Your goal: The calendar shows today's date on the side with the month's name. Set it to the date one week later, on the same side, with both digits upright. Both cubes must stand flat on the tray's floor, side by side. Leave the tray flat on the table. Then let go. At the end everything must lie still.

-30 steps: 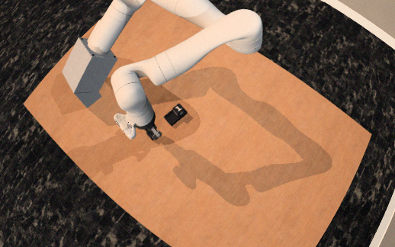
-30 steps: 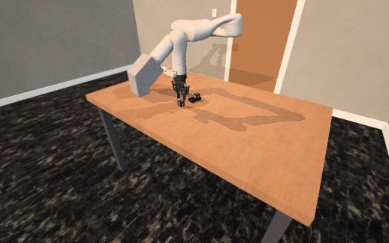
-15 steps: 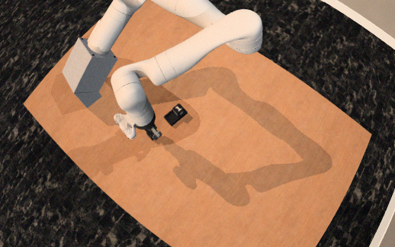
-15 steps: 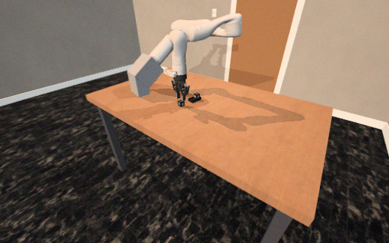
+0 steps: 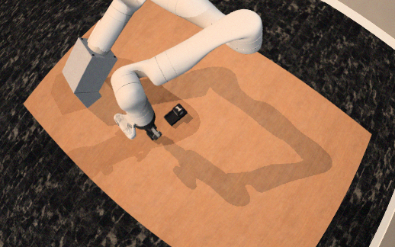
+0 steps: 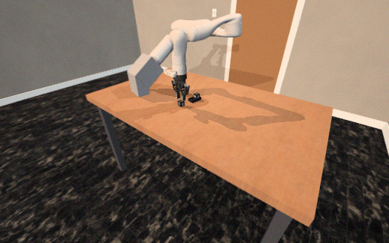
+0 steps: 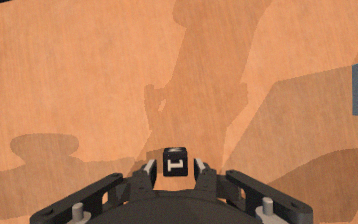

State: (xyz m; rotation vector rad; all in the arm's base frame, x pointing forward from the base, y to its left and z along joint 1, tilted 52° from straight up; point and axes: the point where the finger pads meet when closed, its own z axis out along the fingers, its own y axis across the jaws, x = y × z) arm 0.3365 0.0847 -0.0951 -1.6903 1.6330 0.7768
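My gripper [image 5: 155,135] [image 6: 181,98] [image 7: 175,167] is partly spread, pinching nothing, with narrow gaps on both sides of the loose cube [image 6: 181,103] [image 7: 175,162] below it on the desk [image 5: 207,213] [image 6: 241,157] [image 7: 80,75]. That cube's "1" lies sideways in my wrist view. From above, the black calendar tray [image 5: 171,118] [image 6: 194,100] sits apart, between one and two o'clock; its seated cube [image 5: 180,110] [image 6: 197,96] shows "1" and leaves room at the tray's seven-to-eight o'clock end. I have broad room toward four o'clock; the nearer desk edge runs past seven.
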